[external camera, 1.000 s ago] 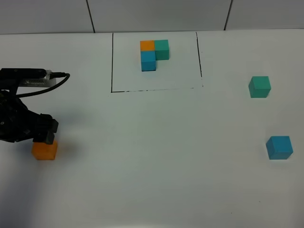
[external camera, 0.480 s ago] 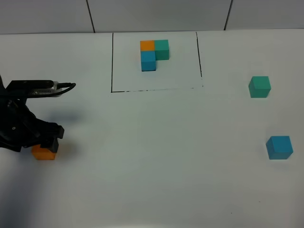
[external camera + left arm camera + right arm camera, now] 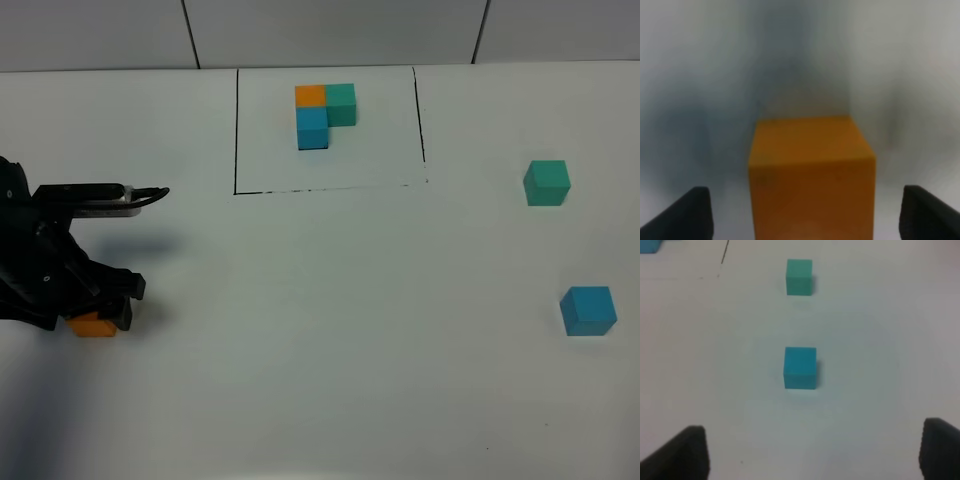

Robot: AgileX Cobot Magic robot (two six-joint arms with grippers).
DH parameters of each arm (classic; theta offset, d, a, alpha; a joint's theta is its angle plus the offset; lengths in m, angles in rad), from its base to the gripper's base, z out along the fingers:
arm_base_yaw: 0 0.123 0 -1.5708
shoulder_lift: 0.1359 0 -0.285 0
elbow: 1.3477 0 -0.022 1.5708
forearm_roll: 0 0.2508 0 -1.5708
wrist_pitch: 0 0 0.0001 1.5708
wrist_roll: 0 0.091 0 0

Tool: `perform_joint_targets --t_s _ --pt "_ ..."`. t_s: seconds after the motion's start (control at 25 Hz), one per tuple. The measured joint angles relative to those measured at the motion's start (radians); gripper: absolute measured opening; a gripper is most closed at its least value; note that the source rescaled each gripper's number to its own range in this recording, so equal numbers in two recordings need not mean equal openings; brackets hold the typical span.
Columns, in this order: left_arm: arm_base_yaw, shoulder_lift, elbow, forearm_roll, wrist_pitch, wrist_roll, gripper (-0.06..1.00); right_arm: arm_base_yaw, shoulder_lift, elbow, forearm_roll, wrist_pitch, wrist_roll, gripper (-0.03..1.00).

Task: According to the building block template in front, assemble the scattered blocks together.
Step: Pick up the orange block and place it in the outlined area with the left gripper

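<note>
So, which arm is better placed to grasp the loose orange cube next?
Left. The left gripper stands open around the orange cube. The right gripper faces the blue cube and teal cube, far across the table.

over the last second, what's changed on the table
The left gripper came lower over the orange cube, now hiding most of it, jaws open on either side, nothing gripped. The orange cube itself, the loose teal-green cube, the loose blue cube and the framed template stayed put.
</note>
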Motion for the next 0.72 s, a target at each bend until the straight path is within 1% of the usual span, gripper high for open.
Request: perform_joint_targets --t_s 0.04,0.12,0.16,0.2,0.28,0.32,0.36,0.4,0.48,0.56,0.64,0.72 --pt "0.0 0.003 0.0 0.0 -0.001 -0.001 0.68 0.0 0.0 0.0 0.0 0.0 0.0 0.72" --pt "0.0 0.007 0.0 0.0 -0.001 -0.001 0.65 0.0 0.0 0.0 0.0 0.0 0.0 0.72" --pt "0.0 0.008 0.0 0.0 -0.002 -0.001 0.6 0.0 0.0 0.0 0.0 0.0 0.0 0.72" --pt "0.0 0.009 0.0 0.0 -0.003 -0.004 0.54 0.0 0.0 0.0 0.0 0.0 0.0 0.72" --pt "0.0 0.01 0.0 0.0 -0.003 -0.004 0.35 0.0 0.0 0.0 0.0 0.0 0.0 0.72" --pt "0.0 0.01 0.0 0.0 -0.002 -0.007 0.21 0.0 0.0 0.0 0.0 0.0 -0.001 0.72" --pt "0.0 0.01 0.0 0.0 0.001 -0.012 0.04 0.0 0.0 0.0 0.0 0.0 -0.001 0.72" --pt "0.0 0.01 0.0 0.0 0.005 -0.018 0.0 0.0 0.0 0.0 0.0 0.0 -0.001 0.72" --pt "0.0 0.01 -0.003 0.0 0.024 -0.022 0.0 0.0 0.0 0.0 0.0 0.0 -0.001 0.72" --pt "0.0 0.01 -0.026 0.001 0.065 -0.007 0.0 0.0 0.0 0.0 0.0 0.0 -0.001 0.72" --pt "-0.005 0.01 -0.065 0.001 0.123 0.03 0.0 0.0 0.0 0.0 0.0 0.0 -0.001 0.72" --pt "-0.021 0.01 -0.111 0.001 0.169 0.09 0.0 0.0 0.0 0.0 0.0 0.0 -0.001 0.72"
